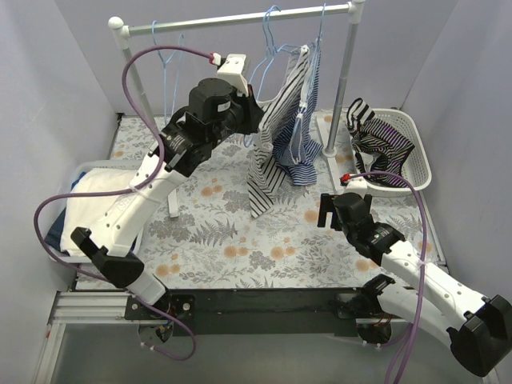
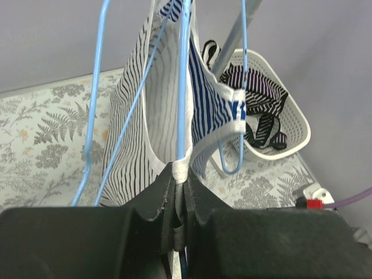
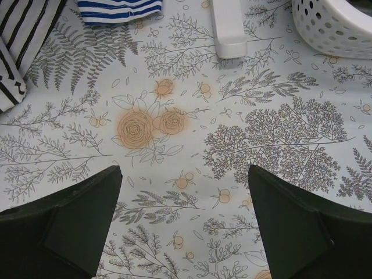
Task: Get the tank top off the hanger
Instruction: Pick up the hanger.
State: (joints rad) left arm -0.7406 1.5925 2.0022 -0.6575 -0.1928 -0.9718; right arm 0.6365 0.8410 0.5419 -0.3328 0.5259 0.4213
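Note:
A black-and-white striped tank top [image 1: 270,136] hangs from a light blue hanger [image 1: 276,44] on the rail; its lower end reaches the table. A blue-striped garment [image 1: 304,120] hangs just right of it. My left gripper [image 1: 254,120] is shut on the tank top's white upper edge, beside the blue hanger wire [image 2: 183,81]. My right gripper [image 1: 326,210] is open and empty, low over the floral tablecloth [image 3: 192,145], right of the garment's lower end [image 3: 17,52].
A white rail frame [image 1: 240,18] stands at the back, its right post [image 1: 340,88] and foot [image 3: 228,26] near the white basket [image 1: 416,156] holding striped clothes. Another empty blue hanger [image 1: 166,72] hangs left. Folded clothes [image 1: 96,200] lie at the left.

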